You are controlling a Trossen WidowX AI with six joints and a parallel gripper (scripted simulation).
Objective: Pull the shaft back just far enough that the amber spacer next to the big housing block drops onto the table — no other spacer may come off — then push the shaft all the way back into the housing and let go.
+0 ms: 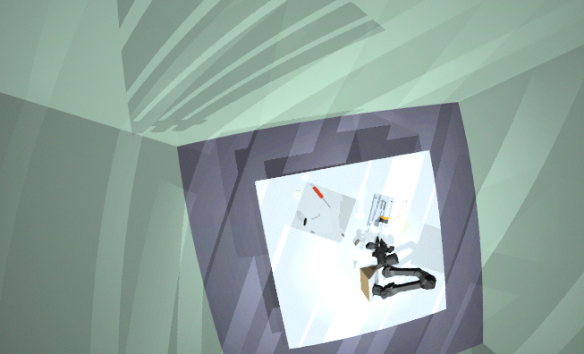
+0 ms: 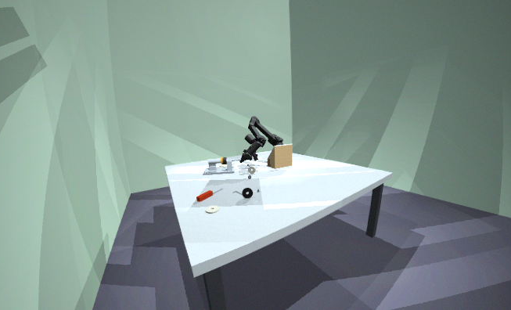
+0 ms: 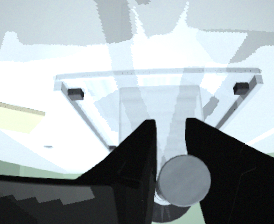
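The grey housing fixture (image 1: 374,209) (image 2: 212,166) stands on the table; its base plate (image 3: 158,73) shows in the wrist view. The amber spacer (image 1: 384,218) (image 2: 222,160) is still up on the shaft line, beside the big housing block. A dark spacer (image 1: 383,222) (image 2: 225,160) sits right next to it on the gripper side. The thin pale shaft (image 1: 380,230) (image 2: 235,160) runs from there to my gripper (image 1: 380,239) (image 2: 242,160) (image 3: 170,120), which is shut on it. The shaft's round grey end (image 3: 184,180) shows between the black fingers. The shaft's part inside the housing is hidden.
A wooden block (image 1: 365,285) (image 2: 283,156) stands beside the arm's base. A pale yellow pad (image 1: 402,223) (image 3: 15,117) lies beside the fixture. A red screwdriver (image 1: 317,192) (image 2: 204,196), black ring (image 2: 247,192), cream disc (image 1: 297,195) (image 2: 212,209) and grey ring (image 2: 251,170) are on the table.
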